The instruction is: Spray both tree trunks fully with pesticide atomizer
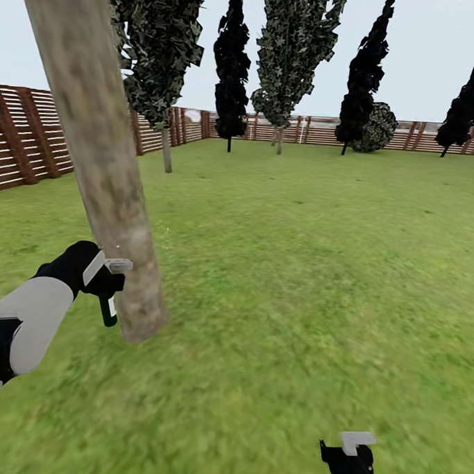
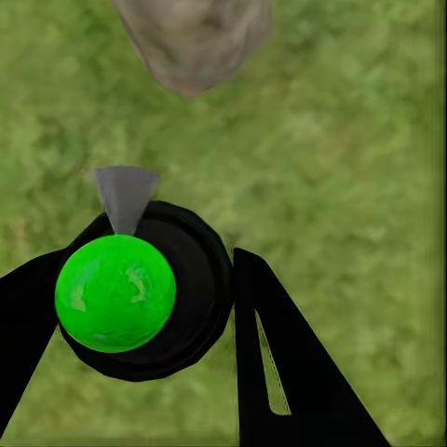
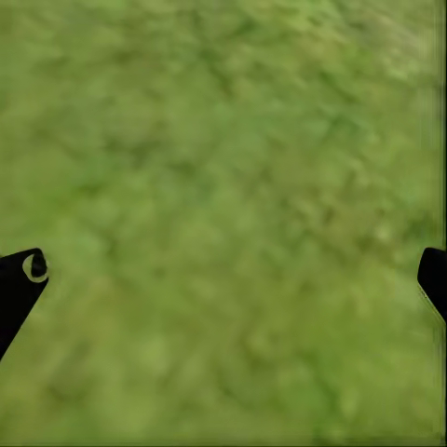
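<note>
Green lawn (image 1: 298, 268) — slatted wooden fence (image 1: 33, 139), pale sky (image 1: 420, 59)

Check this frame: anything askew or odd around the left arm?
The near tree trunk slants across the head view, likely wide-angle stretch since the far fence is level. The left gripper holds the spray bottle beside the trunk. Nothing spilled or damaged.

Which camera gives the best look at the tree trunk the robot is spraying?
The head view: the tree trunk runs its full visible length beside the left claw holding the atomizer. The left wrist view catches just its base.
</note>
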You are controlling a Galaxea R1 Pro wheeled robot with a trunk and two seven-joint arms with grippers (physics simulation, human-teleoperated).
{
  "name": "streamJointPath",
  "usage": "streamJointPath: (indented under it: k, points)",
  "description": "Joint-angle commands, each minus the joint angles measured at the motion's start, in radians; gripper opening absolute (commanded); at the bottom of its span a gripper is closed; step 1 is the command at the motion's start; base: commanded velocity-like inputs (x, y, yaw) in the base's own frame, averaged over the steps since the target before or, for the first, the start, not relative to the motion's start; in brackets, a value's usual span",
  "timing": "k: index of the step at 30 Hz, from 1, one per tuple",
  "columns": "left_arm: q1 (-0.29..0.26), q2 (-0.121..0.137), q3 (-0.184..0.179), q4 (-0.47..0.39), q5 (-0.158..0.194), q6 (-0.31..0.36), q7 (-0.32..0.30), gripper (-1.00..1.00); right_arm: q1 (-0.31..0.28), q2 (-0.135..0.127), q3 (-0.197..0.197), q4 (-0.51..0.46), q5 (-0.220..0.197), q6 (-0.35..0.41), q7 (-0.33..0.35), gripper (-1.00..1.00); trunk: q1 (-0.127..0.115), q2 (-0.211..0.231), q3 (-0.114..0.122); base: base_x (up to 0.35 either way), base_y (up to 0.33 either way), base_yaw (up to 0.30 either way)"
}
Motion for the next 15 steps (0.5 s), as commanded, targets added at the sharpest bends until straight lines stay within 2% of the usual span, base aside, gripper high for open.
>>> streamJointPath:
  k: [1,9,15]
  points:
    - [-0.001,0.000,0.006,-0.001,-0.004,0.004,-0.002,-1.00,-0.001,0.000,-0.005,0.002,0.011,-0.003,-0.005,1.00,0.000,0.000,-0.001,-0.005,-0.276,0.000]
    - [-0.001,0.001,0.006,-0.001,-0.004,0.004,-0.002,-1.00,-0.001,0.001,-0.004,0.002,0.011,-0.003,-0.005,1.00,0.000,0.000,-0.001,0.024,-0.276,0.006]
    - [0.001,0.001,0.006,0.000,-0.004,0.004,-0.003,-1.00,-0.001,0.002,-0.004,0.002,0.011,-0.003,-0.005,1.00,0.000,0.000,-0.001,0.112,-0.270,0.235]
